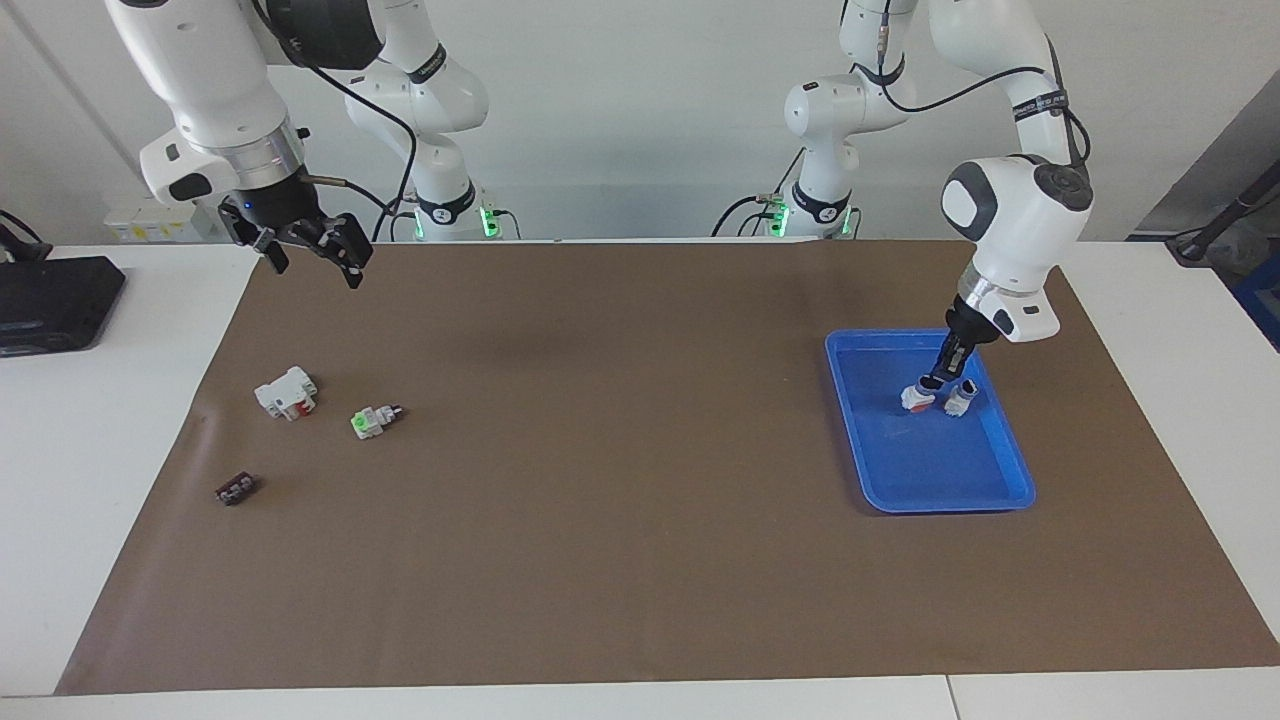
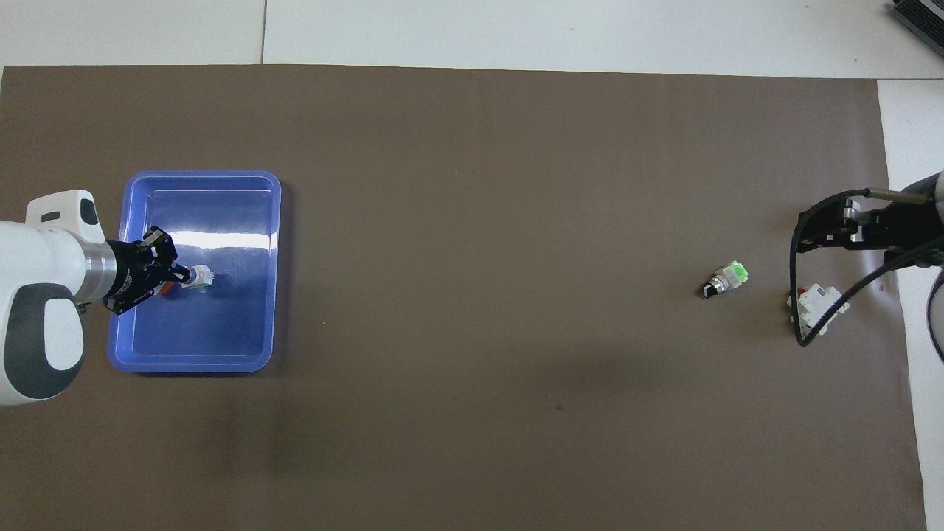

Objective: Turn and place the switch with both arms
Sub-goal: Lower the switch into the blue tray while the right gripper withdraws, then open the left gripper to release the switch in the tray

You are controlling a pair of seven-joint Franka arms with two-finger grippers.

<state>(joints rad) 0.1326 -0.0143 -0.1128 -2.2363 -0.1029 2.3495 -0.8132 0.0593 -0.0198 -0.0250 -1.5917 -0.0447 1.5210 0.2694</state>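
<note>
My left gripper (image 1: pixel 937 381) (image 2: pixel 182 276) is shut on the black end of a small white switch (image 1: pixel 916 398) (image 2: pixel 200 279). It holds the switch low inside the blue tray (image 1: pixel 1000 495) (image 2: pixel 262 221). A second small white switch (image 1: pixel 961 398) with a black end stands right beside it in the tray. Another switch (image 1: pixel 372 419) (image 2: pixel 726 279) with a bright green block lies on the brown mat toward the right arm's end. My right gripper (image 1: pixel 312 262) (image 2: pixel 804 232) hangs open and holds nothing, high over the mat's edge at the right arm's end.
A white-and-red block (image 1: pixel 286 392) (image 2: pixel 815 310) lies beside the green-blocked switch, toward the right arm's end. A tiny black strip (image 1: pixel 236 488) lies farther from the robots. A black device (image 1: pixel 50 300) sits on the white table off the mat.
</note>
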